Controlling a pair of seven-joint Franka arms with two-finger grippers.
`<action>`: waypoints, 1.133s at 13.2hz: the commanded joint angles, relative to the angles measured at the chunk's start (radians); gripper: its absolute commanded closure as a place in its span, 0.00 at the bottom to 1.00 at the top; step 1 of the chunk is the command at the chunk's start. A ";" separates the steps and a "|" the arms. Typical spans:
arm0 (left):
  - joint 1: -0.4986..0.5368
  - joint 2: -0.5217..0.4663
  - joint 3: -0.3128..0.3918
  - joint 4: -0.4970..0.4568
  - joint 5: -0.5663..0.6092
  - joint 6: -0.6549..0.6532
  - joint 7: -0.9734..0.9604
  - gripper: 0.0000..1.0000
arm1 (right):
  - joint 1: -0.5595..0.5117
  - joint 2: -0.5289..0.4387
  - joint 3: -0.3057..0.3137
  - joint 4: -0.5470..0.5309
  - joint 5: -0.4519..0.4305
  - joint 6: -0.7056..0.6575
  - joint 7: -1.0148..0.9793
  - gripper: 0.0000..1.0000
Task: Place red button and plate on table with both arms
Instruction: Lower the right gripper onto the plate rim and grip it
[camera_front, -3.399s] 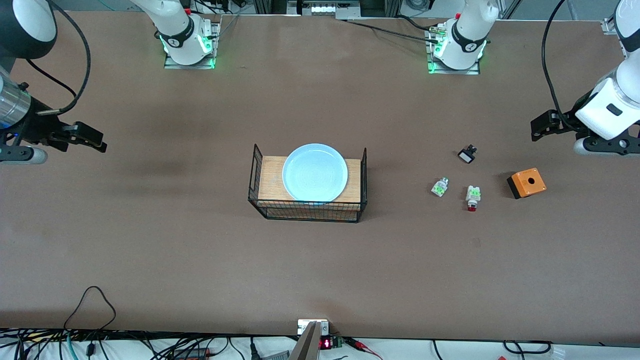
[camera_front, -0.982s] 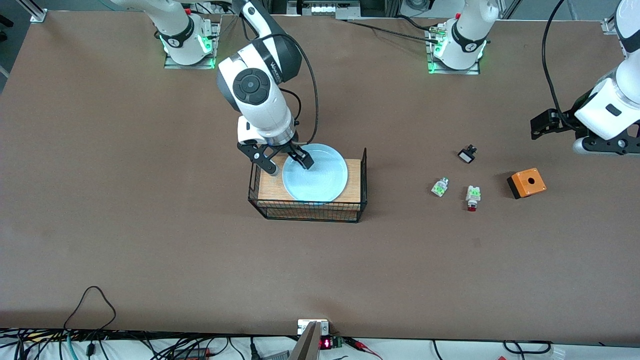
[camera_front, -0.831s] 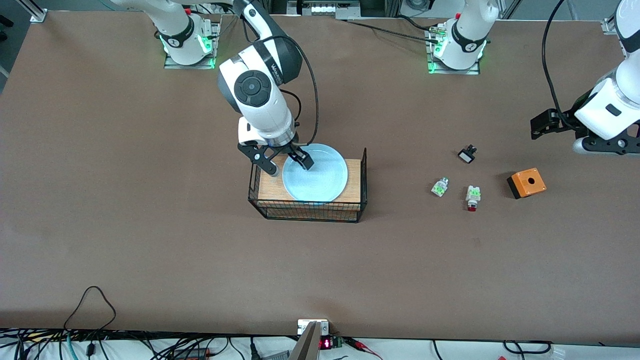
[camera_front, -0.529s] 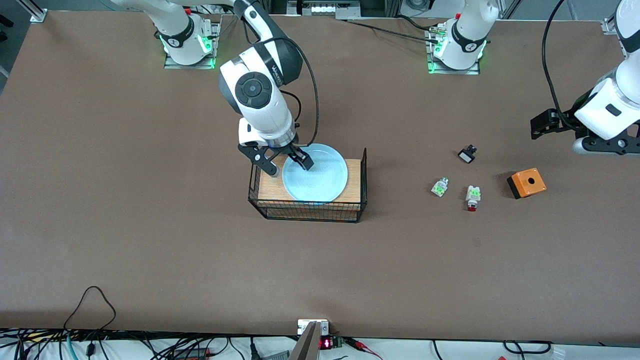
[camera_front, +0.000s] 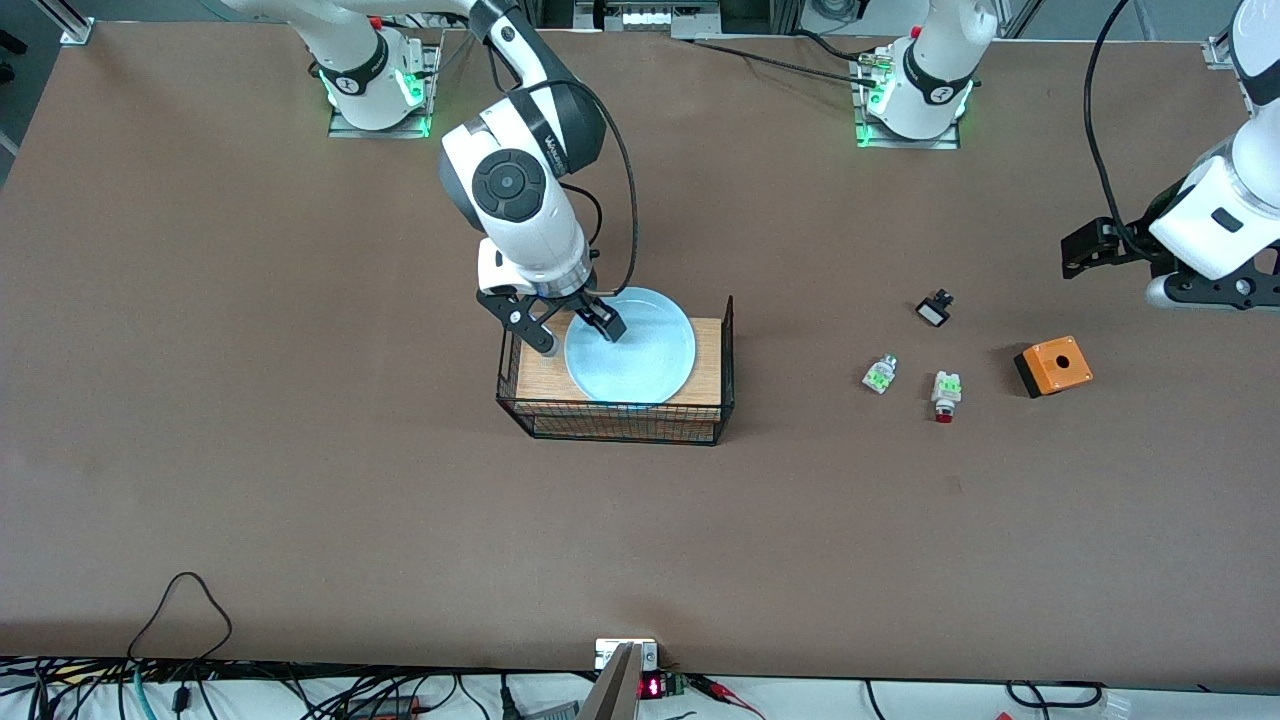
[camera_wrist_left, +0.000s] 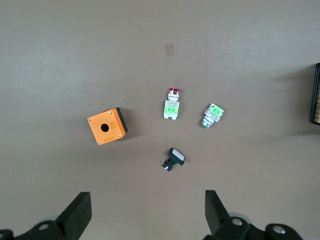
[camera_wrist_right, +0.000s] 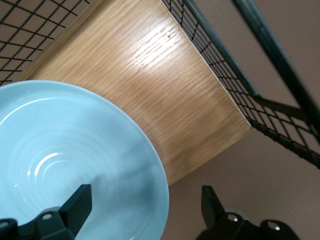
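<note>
Right end effector (camera_front: 572, 332) wide, fingers straddling plate (camera_front: 640, 355) rim on rack (camera_front: 615, 420) | left end effector (camera_wrist_left: 145, 217) wide, waiting above bench (camera_front: 300, 480) | red button (camera_front: 945, 392) beside orange box (camera_front: 1053, 366)

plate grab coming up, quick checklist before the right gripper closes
1. Right gripper open, one finger on each side of the rim: ok.
2. Plate flat on the rack's wooden top: ok.
3. Outer finger clear of the rack's wire side: cannot tell.
4. Fingers low enough to catch the rim: cannot tell.
5. Left gripper waiting open over the table at its own end: ok.
6. Red button untouched on the table: ok.
</note>
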 joint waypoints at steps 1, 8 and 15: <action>0.004 0.013 0.003 0.030 -0.024 -0.023 0.004 0.00 | 0.010 0.011 -0.010 0.017 0.011 -0.001 0.013 0.13; 0.004 0.013 0.003 0.030 -0.024 -0.023 0.004 0.00 | 0.011 0.021 -0.010 0.014 0.011 0.001 0.013 0.37; 0.004 0.013 0.003 0.030 -0.024 -0.023 0.004 0.00 | 0.010 0.020 -0.011 0.019 0.011 -0.007 0.015 0.80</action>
